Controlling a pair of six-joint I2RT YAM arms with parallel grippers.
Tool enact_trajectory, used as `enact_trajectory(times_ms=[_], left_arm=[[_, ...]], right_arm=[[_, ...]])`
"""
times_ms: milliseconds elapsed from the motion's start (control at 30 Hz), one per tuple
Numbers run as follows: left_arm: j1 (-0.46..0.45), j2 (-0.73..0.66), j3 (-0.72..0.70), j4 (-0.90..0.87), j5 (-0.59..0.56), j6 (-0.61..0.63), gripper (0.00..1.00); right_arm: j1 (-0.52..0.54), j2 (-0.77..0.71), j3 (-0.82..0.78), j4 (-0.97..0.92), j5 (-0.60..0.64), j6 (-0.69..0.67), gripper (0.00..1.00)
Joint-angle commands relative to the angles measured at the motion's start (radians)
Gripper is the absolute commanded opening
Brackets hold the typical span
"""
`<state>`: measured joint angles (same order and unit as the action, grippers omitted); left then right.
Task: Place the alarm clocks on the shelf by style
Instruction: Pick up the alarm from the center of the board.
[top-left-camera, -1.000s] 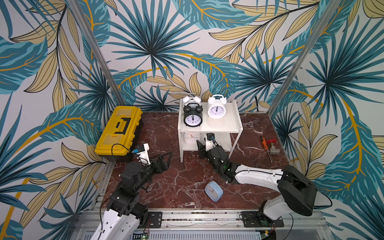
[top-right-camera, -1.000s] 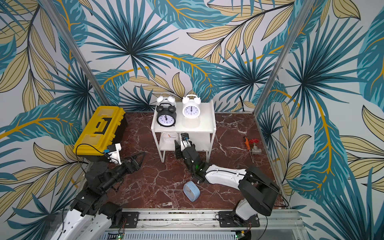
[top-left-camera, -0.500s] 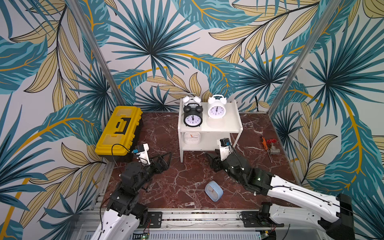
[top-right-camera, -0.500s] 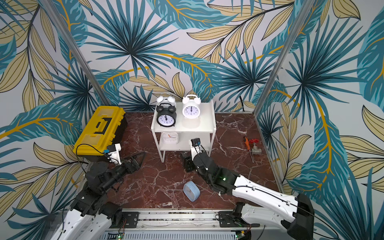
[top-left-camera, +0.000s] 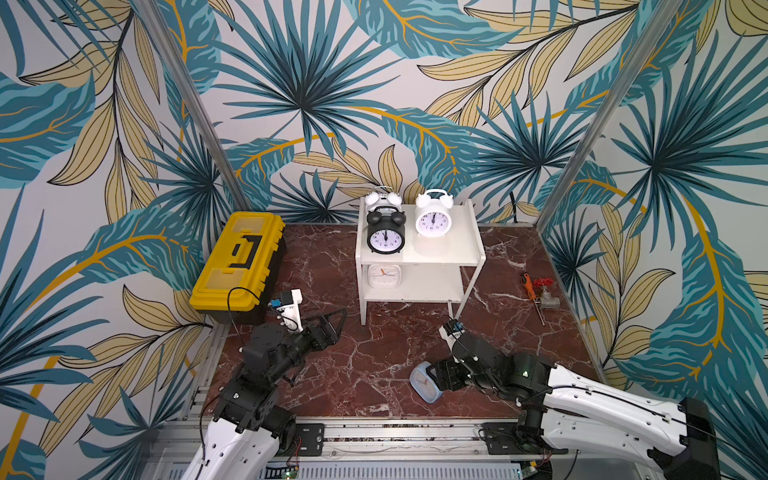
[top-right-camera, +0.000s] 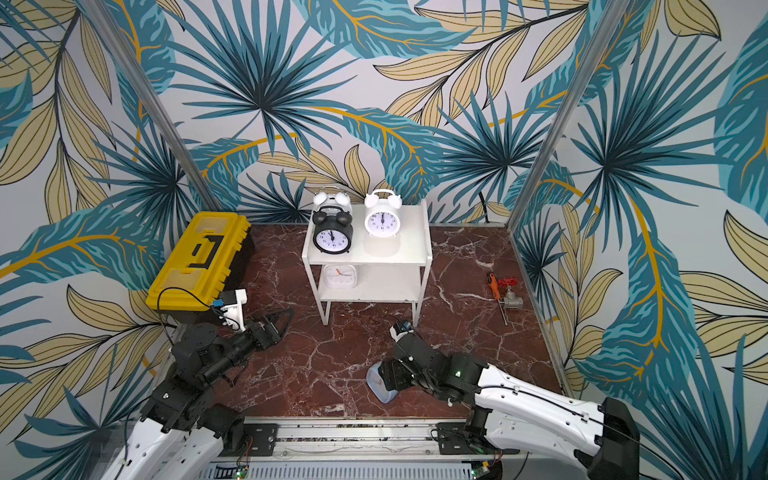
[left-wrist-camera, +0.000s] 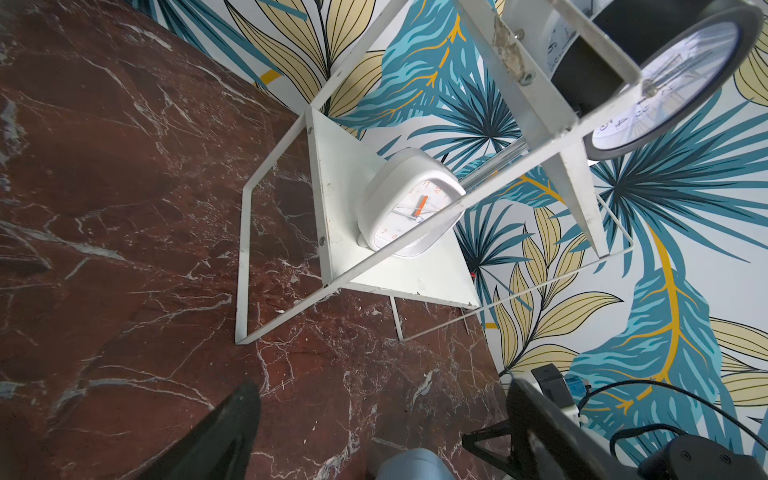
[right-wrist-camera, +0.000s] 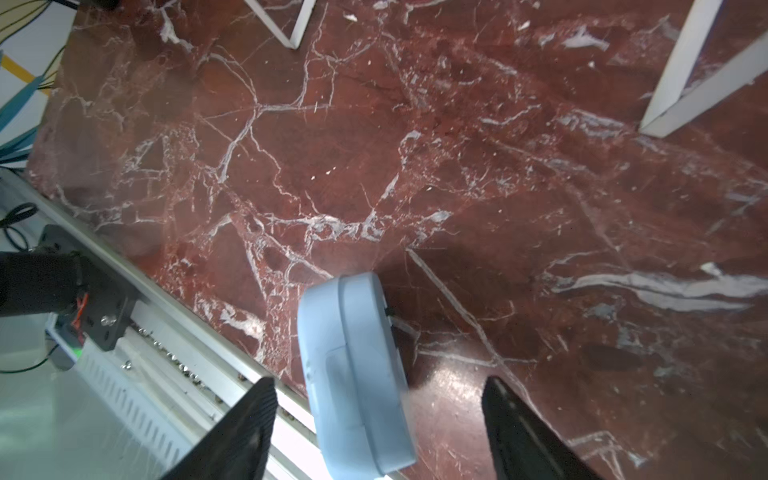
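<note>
Both the left gripper (top-left-camera: 338, 322) and right gripper (right-wrist-camera: 378, 382) gape wide (arms bent low).

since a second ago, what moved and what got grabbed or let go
The right gripper pulled back from the lower tier of the shelf toward the front; its open jaws now straddle the light blue clock, not gripping it. The left gripper, white square clock, black twin-bell clock and both white twin-bell clocks stayed put.

A yellow toolbox (top-left-camera: 239, 266) sits on a red-brown, white-veined marble floor (top-left-camera: 332, 374), close against the side wall. Behind and beside the toolbox rise walls (top-left-camera: 299, 104) papered with large teal and tan palm leaves, and a slanting metal post (top-left-camera: 187, 108) stands just behind it. The light looks soft and even, perhaps from overhead.
</note>
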<state>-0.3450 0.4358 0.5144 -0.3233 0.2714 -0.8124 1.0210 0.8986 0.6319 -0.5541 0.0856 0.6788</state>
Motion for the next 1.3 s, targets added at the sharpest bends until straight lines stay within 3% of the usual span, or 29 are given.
enact_trajectory(times_ms=[0,233,400,600,1233,1267], left_arm=[[0.007,-0.007,0.0,0.006,0.04,-0.004,0.95],[0.007,0.026,-0.022,0.102,0.08,-0.019,0.95],[0.006,0.06,-0.034,0.122,0.089,-0.016,0.95],[0.007,0.066,-0.051,0.123,0.088,-0.01,0.95],[0.006,0.076,-0.073,0.149,0.089,-0.021,0.95],[0.007,0.077,-0.073,0.15,0.089,-0.021,0.95]], right_arm=[[0.003,-0.02,-0.029,0.063,-0.084,0.015,0.86],[0.004,0.034,-0.021,0.018,-0.001,0.01,0.86],[0.006,0.129,-0.023,0.074,-0.085,-0.013,0.8],[0.007,0.145,-0.041,0.093,-0.058,-0.008,0.75],[0.008,0.119,-0.043,0.082,-0.005,0.001,0.29],[0.008,0.105,-0.042,0.082,0.002,0.0,0.23]])
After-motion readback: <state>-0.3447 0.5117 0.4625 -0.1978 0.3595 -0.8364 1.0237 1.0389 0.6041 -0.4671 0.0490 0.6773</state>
